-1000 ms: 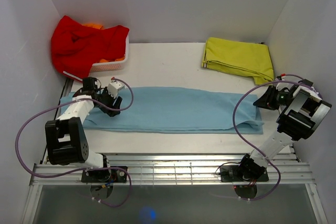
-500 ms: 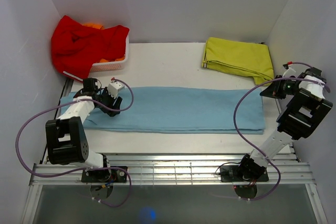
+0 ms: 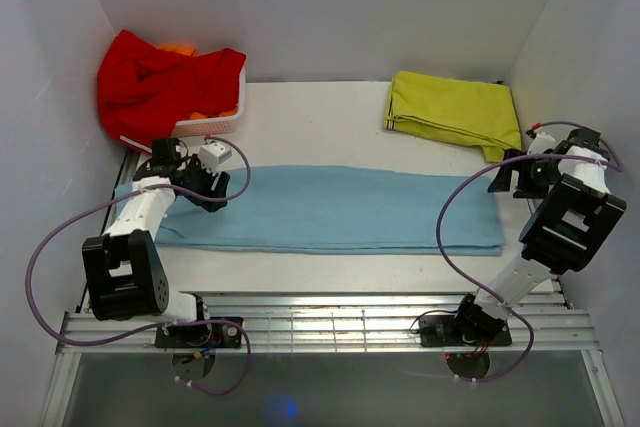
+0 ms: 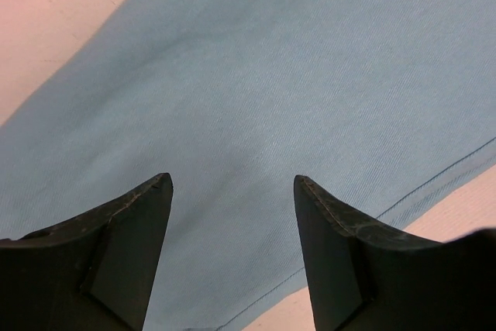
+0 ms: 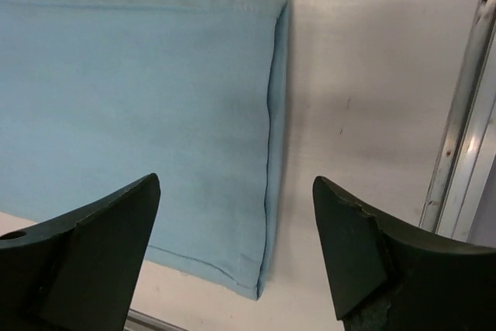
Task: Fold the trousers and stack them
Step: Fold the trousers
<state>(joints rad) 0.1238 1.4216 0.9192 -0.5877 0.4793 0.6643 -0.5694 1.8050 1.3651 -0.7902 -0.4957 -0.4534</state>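
Observation:
The light blue trousers (image 3: pixel 330 209) lie flat in a long folded strip across the table, left to right. My left gripper (image 3: pixel 203 187) hovers over their left end. In the left wrist view it (image 4: pixel 232 180) stands open with only the blue cloth (image 4: pixel 256 75) below it. My right gripper (image 3: pixel 506 179) sits just beyond the trousers' right end. The right wrist view shows it (image 5: pixel 235 182) open and empty above the hemmed end (image 5: pixel 267 153), which rests flat on the table.
A folded yellow-green garment (image 3: pixel 455 112) lies at the back right. A red garment (image 3: pixel 160 82) is draped over a white basket (image 3: pixel 212 126) at the back left. White walls close in three sides; a metal rail (image 3: pixel 330 322) runs along the front.
My right gripper has opened and swung right, then back toward the trousers' end, which now lies flat. My left gripper has shifted slightly toward the back.

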